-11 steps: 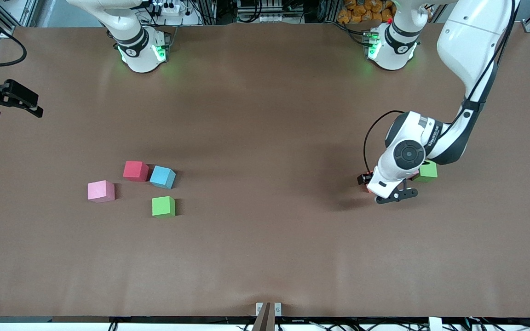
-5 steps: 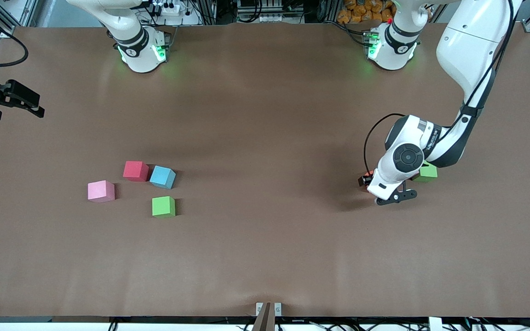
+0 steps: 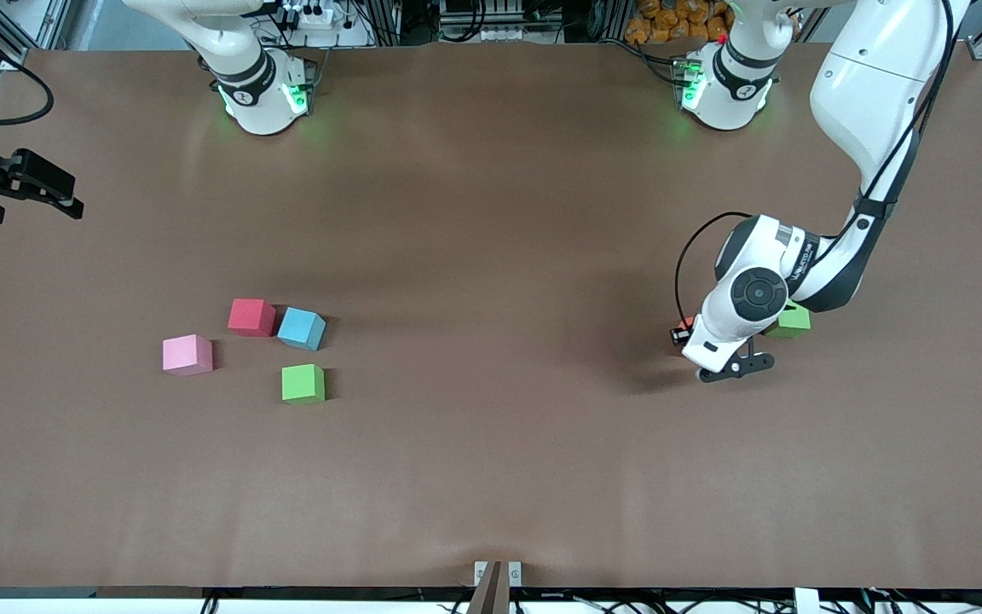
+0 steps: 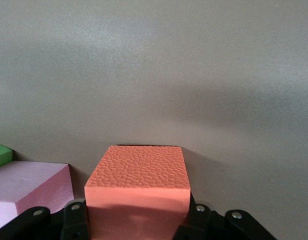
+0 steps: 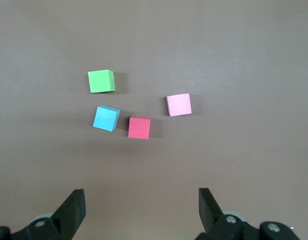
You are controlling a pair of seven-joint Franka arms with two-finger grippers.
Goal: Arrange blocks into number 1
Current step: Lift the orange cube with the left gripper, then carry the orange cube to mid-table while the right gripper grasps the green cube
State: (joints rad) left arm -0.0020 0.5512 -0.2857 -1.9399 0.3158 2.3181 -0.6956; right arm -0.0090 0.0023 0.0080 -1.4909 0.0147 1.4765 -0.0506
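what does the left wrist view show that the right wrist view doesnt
Only the left wrist view shows the orange foam cube sitting between the left claw's fingers, a pale pink foam cube beside it, and a green cube's corner.

Only the right wrist view shows the other cluster: a green foam cube, light blue foam cube, red foam cube and pink foam cube, with the open right claw above the table.

Both show the brown table.
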